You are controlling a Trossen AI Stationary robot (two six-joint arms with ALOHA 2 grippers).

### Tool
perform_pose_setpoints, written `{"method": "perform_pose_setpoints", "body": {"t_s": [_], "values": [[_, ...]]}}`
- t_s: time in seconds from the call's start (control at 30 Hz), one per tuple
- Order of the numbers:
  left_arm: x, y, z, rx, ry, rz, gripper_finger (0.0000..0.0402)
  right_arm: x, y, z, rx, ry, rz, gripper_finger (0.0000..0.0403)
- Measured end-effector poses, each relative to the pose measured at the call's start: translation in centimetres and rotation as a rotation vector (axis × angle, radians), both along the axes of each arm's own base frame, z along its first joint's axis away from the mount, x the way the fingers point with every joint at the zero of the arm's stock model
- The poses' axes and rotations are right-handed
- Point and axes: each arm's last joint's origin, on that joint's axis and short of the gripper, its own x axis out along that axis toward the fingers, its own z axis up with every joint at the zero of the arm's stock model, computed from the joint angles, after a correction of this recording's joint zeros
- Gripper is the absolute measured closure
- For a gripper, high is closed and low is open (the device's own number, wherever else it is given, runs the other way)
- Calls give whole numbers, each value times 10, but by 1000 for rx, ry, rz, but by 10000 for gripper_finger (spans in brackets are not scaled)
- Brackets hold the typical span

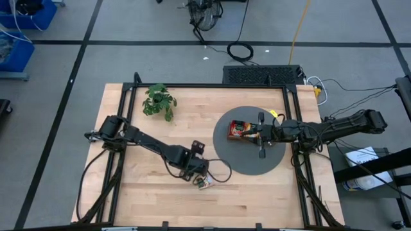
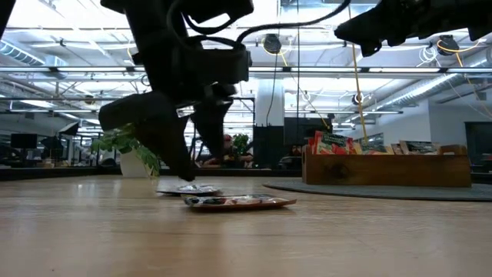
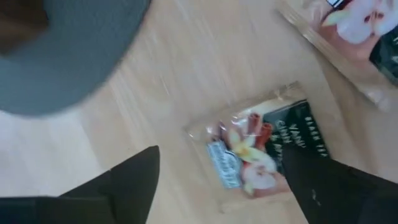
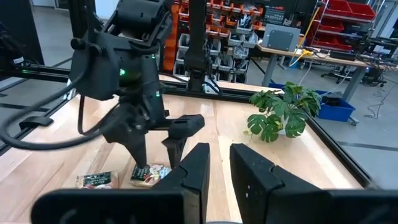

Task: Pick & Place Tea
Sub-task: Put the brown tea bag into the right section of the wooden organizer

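Tea sachet (image 3: 258, 149) flat on wood | left claw (image 3: 217, 186) wide, straddling | right claw (image 4: 219, 163) narrow

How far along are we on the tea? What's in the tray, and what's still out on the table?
Done: several sachets stand in the wooden tray on the grey mat. In hand: nothing yet; the left gripper is open, its fingers straddling one tea sachet lying flat on the table. Left: that sachet and a second one beside it. The right gripper waits above the tray.

Tea sachet (image 3: 258, 149): print blurred, "BLACK TEA" legible; flavour name partly readable.
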Motion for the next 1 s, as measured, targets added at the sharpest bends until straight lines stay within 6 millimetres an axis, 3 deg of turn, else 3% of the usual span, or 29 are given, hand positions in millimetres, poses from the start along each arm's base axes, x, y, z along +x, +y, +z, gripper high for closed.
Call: {"method": "perform_pose_setpoints", "body": {"t_s": [0.17,0.4,0.53,0.63,0.77,1.0], "values": [[-3,-2,-1,-144,5,190,45,0,0,0,-7,0,1,348],[15,1,14,-577,-115,797,39,0,0,0,-26,1,3,348],[21,14,19,-644,-231,1156,47,0,0,0,-27,0,3,348],[16,25,11,-622,-234,1381,54,0,0,0,-27,1,4,348],[8,28,-3,-623,-144,1541,70,0,0,0,-25,0,6,348],[8,25,-9,-672,-131,1646,103,-1,0,2,-20,-21,6,348]]}}
